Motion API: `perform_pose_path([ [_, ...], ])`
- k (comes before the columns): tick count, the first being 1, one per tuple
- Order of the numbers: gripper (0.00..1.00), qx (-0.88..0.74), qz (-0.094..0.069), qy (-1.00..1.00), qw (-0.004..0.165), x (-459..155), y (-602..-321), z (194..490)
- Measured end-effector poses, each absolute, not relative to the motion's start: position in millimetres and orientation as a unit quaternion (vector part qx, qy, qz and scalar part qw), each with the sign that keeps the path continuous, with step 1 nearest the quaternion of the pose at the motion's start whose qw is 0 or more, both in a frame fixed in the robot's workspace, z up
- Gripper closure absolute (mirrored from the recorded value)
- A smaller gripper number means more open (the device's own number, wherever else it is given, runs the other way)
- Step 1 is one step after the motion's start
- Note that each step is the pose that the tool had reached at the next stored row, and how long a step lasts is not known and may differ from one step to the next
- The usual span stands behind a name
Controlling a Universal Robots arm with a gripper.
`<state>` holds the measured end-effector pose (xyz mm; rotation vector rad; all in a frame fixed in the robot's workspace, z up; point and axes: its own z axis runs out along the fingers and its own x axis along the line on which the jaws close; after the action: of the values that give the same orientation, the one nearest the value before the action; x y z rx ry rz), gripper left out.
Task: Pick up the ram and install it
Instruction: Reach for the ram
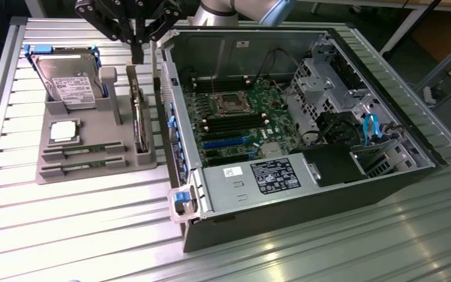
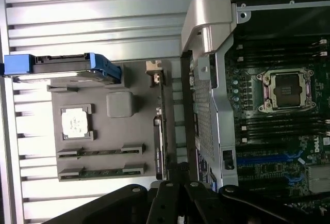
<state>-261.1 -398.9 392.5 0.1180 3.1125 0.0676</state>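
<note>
Two green ram sticks lie flat in the front slots of the grey holder tray [image 1: 53, 176]: one ram [image 1: 84, 150], the other ram [image 1: 84, 166]. The wrist view shows the same two, ram [image 2: 100, 153] and ram [image 2: 100, 172]. My gripper [image 1: 137, 57] hangs shut and empty above the tray's back edge, beside the open computer case [image 1: 413, 176]. It is well above and behind the sticks, touching neither. In the wrist view the gripper [image 2: 175, 187] sits over the upright expansion card [image 2: 159, 131]. The motherboard [image 1: 276, 126] has dark memory slots either side of the CPU socket [image 1: 231, 104].
On the tray stand a hard drive [image 1: 69, 82] in a blue bracket, a silver CPU chip [image 1: 63, 131] and an upright expansion card [image 1: 139, 117]. The case wall [image 1: 167, 123] rises right next to the tray. A ribbed metal table [image 1: 92, 235] extends toward the front.
</note>
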Motion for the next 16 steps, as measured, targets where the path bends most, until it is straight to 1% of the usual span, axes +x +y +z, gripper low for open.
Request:
perform_pose_path([
  [7,0.91,0.038,0.022,0.999,0.013,-281.8,-398.9,392.3],
  [16,0.91,0.038,0.022,0.999,0.013,-290.2,-399.0,392.0],
])
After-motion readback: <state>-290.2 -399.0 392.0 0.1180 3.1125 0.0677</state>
